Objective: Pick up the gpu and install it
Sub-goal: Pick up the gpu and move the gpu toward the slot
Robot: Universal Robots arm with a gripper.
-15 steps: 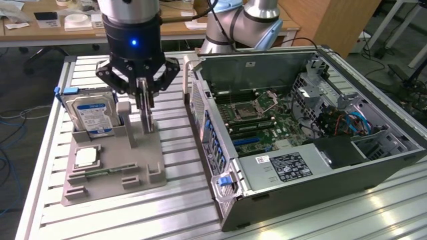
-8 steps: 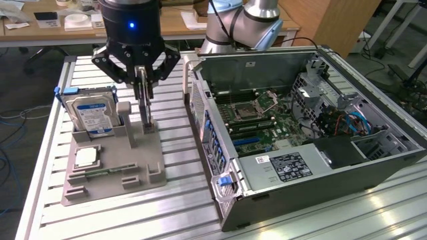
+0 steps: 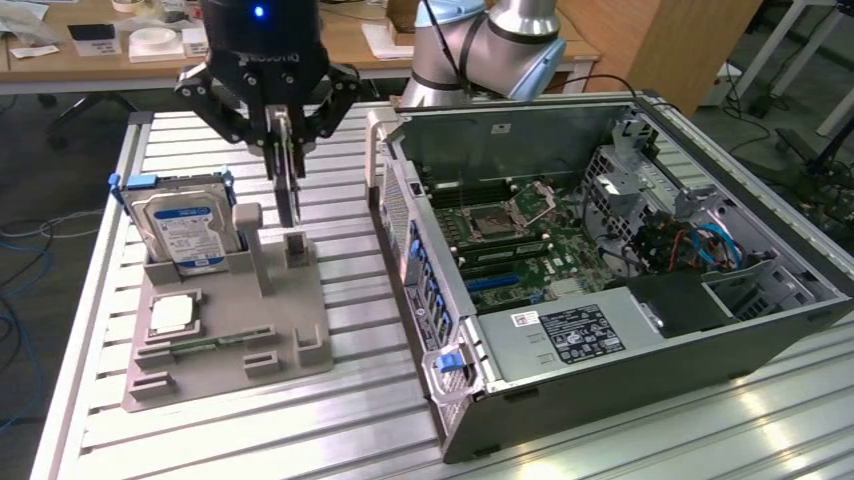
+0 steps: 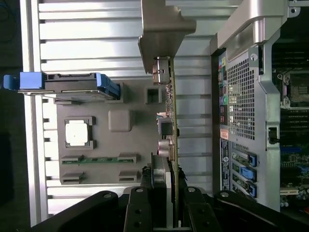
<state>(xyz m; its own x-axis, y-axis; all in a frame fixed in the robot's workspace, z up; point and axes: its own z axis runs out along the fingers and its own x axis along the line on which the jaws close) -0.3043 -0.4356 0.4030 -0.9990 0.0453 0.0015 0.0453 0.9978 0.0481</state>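
The gpu (image 3: 286,185) is a thin dark card hanging upright on its edge, and my gripper (image 3: 279,140) is shut on its upper part. Its lower end sits just above a small slotted post (image 3: 295,248) of the grey holder (image 3: 287,300). In the wrist view the gpu (image 4: 171,116) is seen edge-on, running out from between my fingers (image 4: 140,208), with its silvery metal bracket (image 4: 161,34) at the far end. My gripper (image 4: 169,191) is over the holder (image 4: 120,121), beside the open computer case (image 3: 747,340).
The holder also carries a hard drive (image 3: 187,225) with a blue-white label, a square silver CPU (image 3: 174,315) and a RAM stick (image 3: 200,347). The case lies open on the exterior view's right with its motherboard (image 3: 527,245) exposed. All of it rests on a slatted aluminium table (image 3: 334,420).
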